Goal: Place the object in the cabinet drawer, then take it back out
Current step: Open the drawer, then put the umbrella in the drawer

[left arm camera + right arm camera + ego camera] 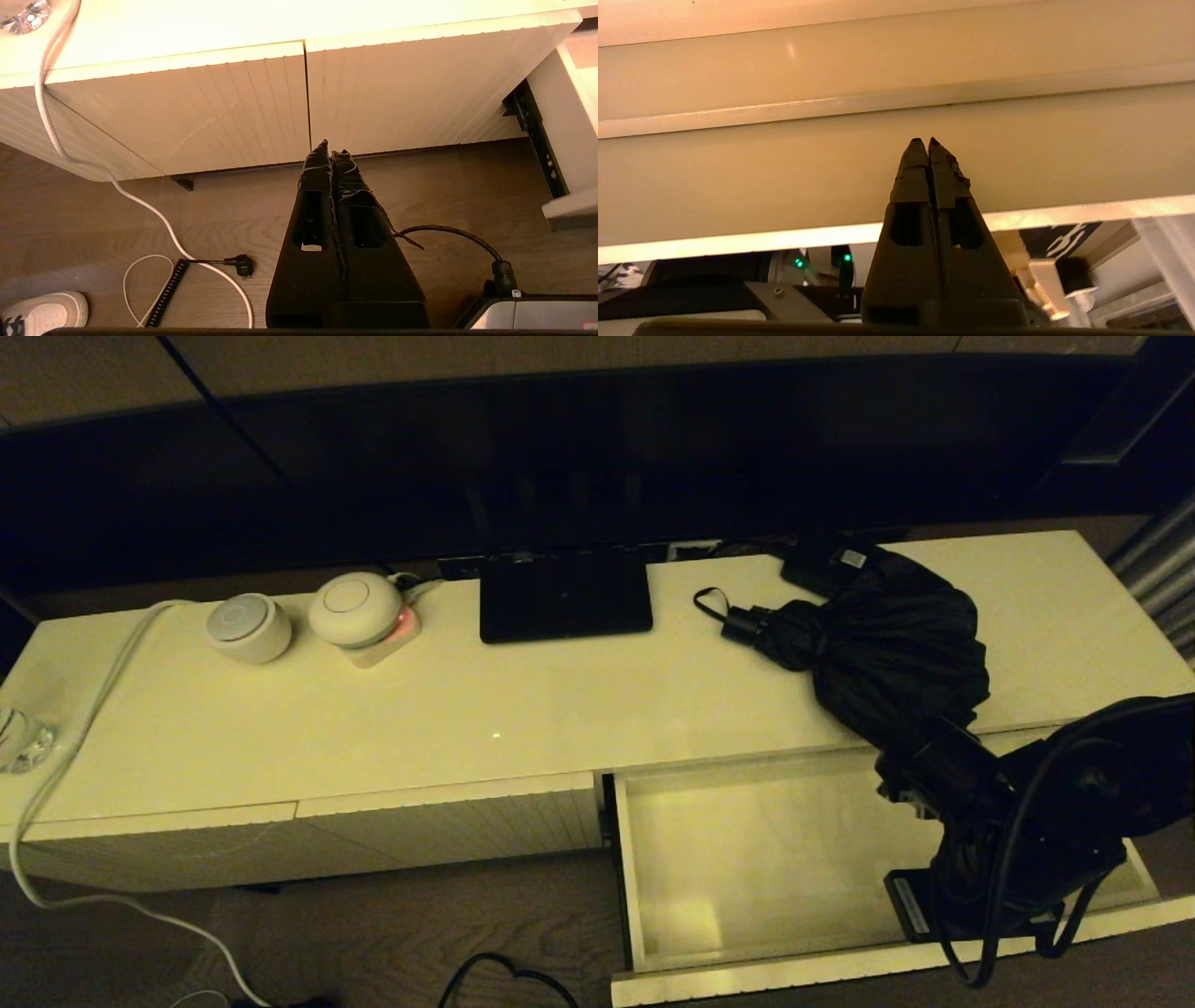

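Watching right hand (923, 140): closed, empty, over open drawer (747, 859); your reach for umbrella (887, 653) may snag fabric. Left hand (331, 145) closed, parked low.

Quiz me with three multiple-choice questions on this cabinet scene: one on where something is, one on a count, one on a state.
1. Where does the black folding umbrella with bunchy fabric lie?
A. inside the drawer
B. on the cabinet top
C. on the floor

2. How many round white devices stand on the cream cabinet top?
A. one
B. two
C. four

3. How is the wide cream-white drawer?
A. pulled open, bare inside
B. shut
C. open, holding the umbrella

Key: 1 B, its fabric rests on the top behind the drawer. 2 B, a pair sits at the left. 3 A, the right pincer, shut, is over its bare floor.
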{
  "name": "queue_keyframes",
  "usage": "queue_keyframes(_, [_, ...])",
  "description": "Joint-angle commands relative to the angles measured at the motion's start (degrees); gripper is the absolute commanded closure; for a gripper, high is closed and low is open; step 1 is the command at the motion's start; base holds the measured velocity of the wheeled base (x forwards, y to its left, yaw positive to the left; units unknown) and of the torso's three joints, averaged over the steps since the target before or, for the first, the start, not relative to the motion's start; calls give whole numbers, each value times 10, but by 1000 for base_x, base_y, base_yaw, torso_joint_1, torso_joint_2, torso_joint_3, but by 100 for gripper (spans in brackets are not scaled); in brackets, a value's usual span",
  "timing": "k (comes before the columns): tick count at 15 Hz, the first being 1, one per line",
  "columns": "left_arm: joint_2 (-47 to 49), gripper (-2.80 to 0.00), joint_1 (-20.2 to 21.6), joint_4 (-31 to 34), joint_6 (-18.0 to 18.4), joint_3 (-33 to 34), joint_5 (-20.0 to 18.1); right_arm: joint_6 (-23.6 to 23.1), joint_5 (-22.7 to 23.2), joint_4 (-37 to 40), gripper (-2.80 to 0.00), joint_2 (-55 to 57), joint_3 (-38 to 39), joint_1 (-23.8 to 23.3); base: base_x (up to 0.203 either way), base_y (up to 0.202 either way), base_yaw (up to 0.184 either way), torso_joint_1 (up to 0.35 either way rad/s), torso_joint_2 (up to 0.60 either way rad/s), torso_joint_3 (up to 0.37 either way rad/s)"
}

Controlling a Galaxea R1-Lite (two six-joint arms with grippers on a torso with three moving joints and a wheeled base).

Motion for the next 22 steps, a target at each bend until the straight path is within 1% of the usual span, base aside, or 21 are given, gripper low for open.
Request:
queue_keyframes(1, [0,0,0,0,0,2,0,4,3,1,0,-8,20,6,0,0,0,0,0,0])
queue_keyframes(5, [0,0,0,0,0,2,0,4,-1,-8,0,-15,19,6,0,0,0,0,0,0])
queue_keyframes(7, [0,0,0,0,0,2,0,3,-6,-25,0,-34,16,5,0,0,0,0,0,0])
queue_keyframes(9, [0,0,0,0,0,2,0,1,-30,-47,0,-62,11,4,0,0,0,0,0,0])
queue_keyframes(10, [0,0,0,0,0,2,0,-5,-49,-49,0,-81,11,4,0,0,0,0,0,0])
queue_keyframes(11, [0,0,0,0,0,2,0,-26,-64,-49,0,-105,10,4,0,0,0,0,0,0])
queue_keyframes(12, [0,0,0,0,0,2,0,-60,-71,-48,0,-136,9,4,0,0,0,0,0,0])
queue_keyframes(14, [0,0,0,0,0,2,0,-150,-71,-35,0,-212,5,5,0,0,0,0,0,0])
queue_keyframes(15, [0,0,0,0,0,2,0,-217,-69,-14,0,-253,1,5,0,0,0,0,0,0])
queue_keyframes(18, [0,0,0,0,0,2,0,-470,-69,51,0,-327,-14,4,0,0,0,0,0,0])
queue_keyframes(20, [0,0,0,0,0,2,0,-627,-71,61,0,-343,-23,4,0,0,0,0,0,0])
queue_keyframes(22, [0,0,0,0,0,2,0,-770,-80,46,0,-345,-25,5,0,0,0,0,0,0])
